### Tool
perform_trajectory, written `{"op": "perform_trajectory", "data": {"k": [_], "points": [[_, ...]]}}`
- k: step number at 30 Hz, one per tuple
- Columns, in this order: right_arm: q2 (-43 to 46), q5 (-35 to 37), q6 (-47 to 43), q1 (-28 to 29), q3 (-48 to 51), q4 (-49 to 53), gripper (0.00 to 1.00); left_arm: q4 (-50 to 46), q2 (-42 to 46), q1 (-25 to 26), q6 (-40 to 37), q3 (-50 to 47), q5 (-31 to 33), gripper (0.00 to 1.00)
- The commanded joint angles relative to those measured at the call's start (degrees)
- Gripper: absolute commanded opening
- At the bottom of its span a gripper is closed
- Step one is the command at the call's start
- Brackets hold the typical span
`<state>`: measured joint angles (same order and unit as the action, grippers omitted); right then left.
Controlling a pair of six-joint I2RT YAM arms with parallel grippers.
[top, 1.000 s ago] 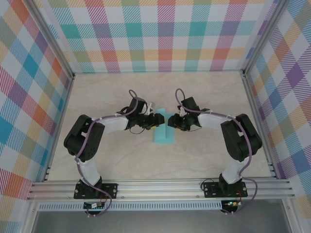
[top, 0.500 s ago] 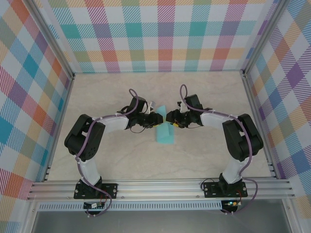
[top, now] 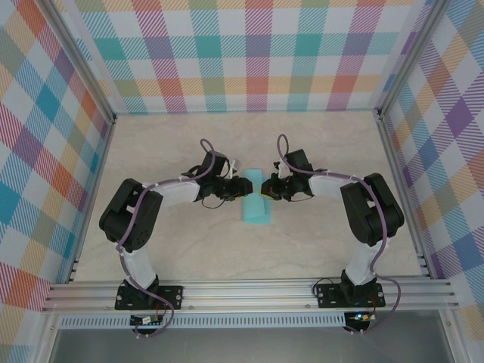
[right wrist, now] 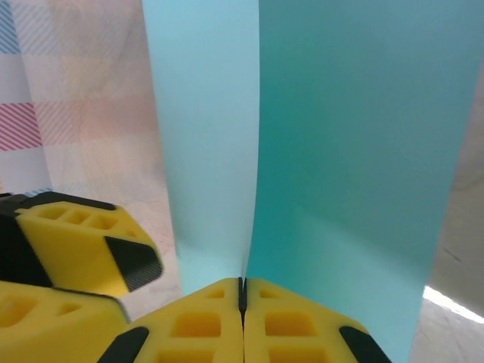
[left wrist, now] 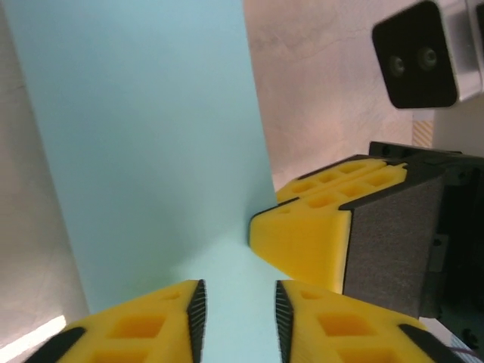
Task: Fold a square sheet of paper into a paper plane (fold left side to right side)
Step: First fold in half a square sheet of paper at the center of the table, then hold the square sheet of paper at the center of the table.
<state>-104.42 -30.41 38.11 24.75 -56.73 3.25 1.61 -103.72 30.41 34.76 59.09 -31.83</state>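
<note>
We find the square sheet of paper (top: 255, 206) lying in the middle of the desk (top: 325, 144), doubled into a narrow strip between the arms. The right end effector (right wrist: 243, 284) is clamped tight on the upper layer's edge, apparently to keep the layers aligned. The left end effector (left wrist: 240, 291) stands narrowly parted over the paper, gripping nothing; we judge it ready to press the crease.

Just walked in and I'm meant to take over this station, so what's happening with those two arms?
Two robot arms are folding a turquoise sheet of paper in the middle of the table. Their hands meet near its middle. The right hand is shut, pinching the paper by the upper layer's loose edge. The left hand is open right beside it, with the paper showing between its fingers. So far it is a folded strip, not a plane.
</note>
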Motion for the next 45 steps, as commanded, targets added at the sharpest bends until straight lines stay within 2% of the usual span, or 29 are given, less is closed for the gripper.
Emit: {"op": "perform_trajectory", "data": {"k": [1,4,11,26,31,37,45], "points": [[0.95,3.44,-2.85,0.23,-0.93,4.27,0.05,-5.85,3.86,0.88,-1.65,0.94,6.50,0.47],[1.48,6.18,-3.60,0.23,-0.84,6.49,0.06,-6.65,3.82,0.96,-0.40,0.51,9.26,0.52],[0.54,7.03,-3.57,0.21,-0.75,7.40,0.07,-7.52,-0.35,2.49,0.39,3.09,9.90,0.58],[-0.87,7.05,-3.57,0.28,-0.75,7.44,0.12,-12.19,-6.48,4.35,0.18,8.19,13.33,0.55],[0.95,8.42,-4.48,0.22,-0.77,8.92,0.21,-13.72,-7.52,4.48,-0.21,8.76,14.45,0.46],[7.28,14.51,-7.31,-0.30,0.05,13.78,0.40,-14.39,-8.07,4.57,-0.43,8.85,14.95,0.45],[11.16,24.94,-9.04,-0.76,2.75,21.84,0.41,-15.31,-8.38,4.65,-0.52,8.91,15.27,0.46]]}}
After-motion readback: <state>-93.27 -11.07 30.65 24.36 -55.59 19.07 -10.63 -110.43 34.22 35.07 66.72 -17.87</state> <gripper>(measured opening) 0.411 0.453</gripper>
